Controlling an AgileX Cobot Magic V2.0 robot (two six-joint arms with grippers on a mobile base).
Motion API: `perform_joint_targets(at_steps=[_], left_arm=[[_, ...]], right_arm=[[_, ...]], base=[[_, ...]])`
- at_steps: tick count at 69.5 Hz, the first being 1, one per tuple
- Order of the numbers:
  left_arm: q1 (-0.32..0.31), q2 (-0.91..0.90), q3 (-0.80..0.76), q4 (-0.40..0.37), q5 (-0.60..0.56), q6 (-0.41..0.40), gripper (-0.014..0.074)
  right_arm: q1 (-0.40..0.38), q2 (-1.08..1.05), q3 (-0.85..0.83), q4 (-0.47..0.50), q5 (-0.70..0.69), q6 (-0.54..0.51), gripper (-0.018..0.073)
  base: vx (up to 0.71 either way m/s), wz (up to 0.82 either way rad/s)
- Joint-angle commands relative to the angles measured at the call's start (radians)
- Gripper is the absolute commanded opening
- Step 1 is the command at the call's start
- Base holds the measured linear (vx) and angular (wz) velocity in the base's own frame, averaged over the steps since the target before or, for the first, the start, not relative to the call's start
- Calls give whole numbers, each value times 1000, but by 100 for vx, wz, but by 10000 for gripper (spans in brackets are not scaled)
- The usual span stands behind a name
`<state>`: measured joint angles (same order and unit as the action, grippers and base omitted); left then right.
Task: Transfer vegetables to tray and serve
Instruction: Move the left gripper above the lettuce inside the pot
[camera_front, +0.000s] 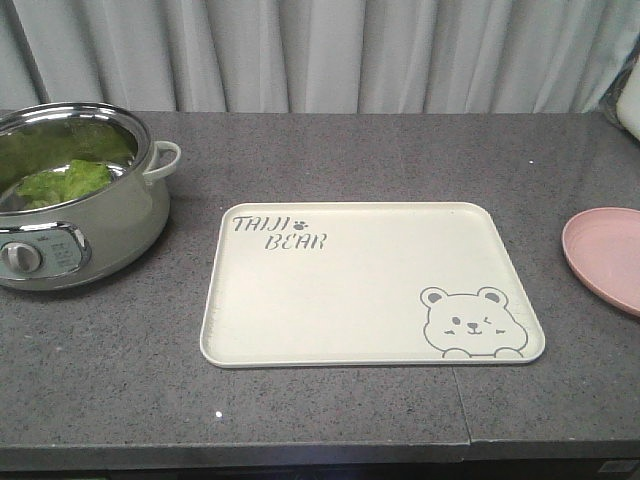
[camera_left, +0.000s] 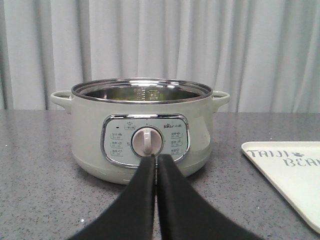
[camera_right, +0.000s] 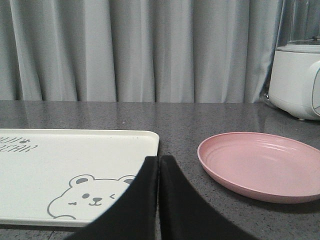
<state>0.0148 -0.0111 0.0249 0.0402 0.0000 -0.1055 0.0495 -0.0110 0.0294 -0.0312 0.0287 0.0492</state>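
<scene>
Lettuce leaf (camera_front: 65, 182) was observed inside the electric pot (camera_front: 125, 225) at the left end of the dark speckled countertop (camera_front: 330, 410). It was bright green and frilly, lying low against the steel inner wall, on which a green reflection was seen. In the left wrist view the leaf was hidden behind the pot's rim. The pot was recorded as pale grey-green with a chrome rim, 2 side handles and a front control panel bearing 1 round dial (camera_left: 148, 142).

The tray (camera_front: 350, 290) was found flat on the countertop to the right of the pot, with a strip of bare counter between them. Its surface was cream-white. "TAIJI BEAR" lettering was read at the far left corner, and a winking bear face was noted at the near right corner.

The pink plate (camera_front: 608, 258) was located right of the tray, apart from it, and was cut off by the frame edge in the front view. In the right wrist view it was seen as round and shallow with a raised rim. A white appliance (camera_right: 297, 75) was noted behind the plate, near the grey curtain (camera_front: 330, 50).

Left gripper (camera_left: 154, 161): the black fingers were pressed together with only a thin seam between them, and nothing was held. The tips were aimed at the dial; contact with the pot could not be judged.

Right gripper (camera_right: 159, 160): likewise closed, nothing gripped — framed between the tray's bear corner and the plate.
</scene>
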Motion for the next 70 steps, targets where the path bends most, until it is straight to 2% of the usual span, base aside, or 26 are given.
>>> perform_joint_targets(at_steps=[1, 70], left_arm=[[2, -16, 23, -7, -63, -2, -6], [2, -16, 23, -7, -63, -2, -6]], right_arm=[[-1, -4, 7, -3, -75, -7, -4], [-1, -4, 7, -3, -75, -7, -4]], base=[[3, 2], [0, 0]])
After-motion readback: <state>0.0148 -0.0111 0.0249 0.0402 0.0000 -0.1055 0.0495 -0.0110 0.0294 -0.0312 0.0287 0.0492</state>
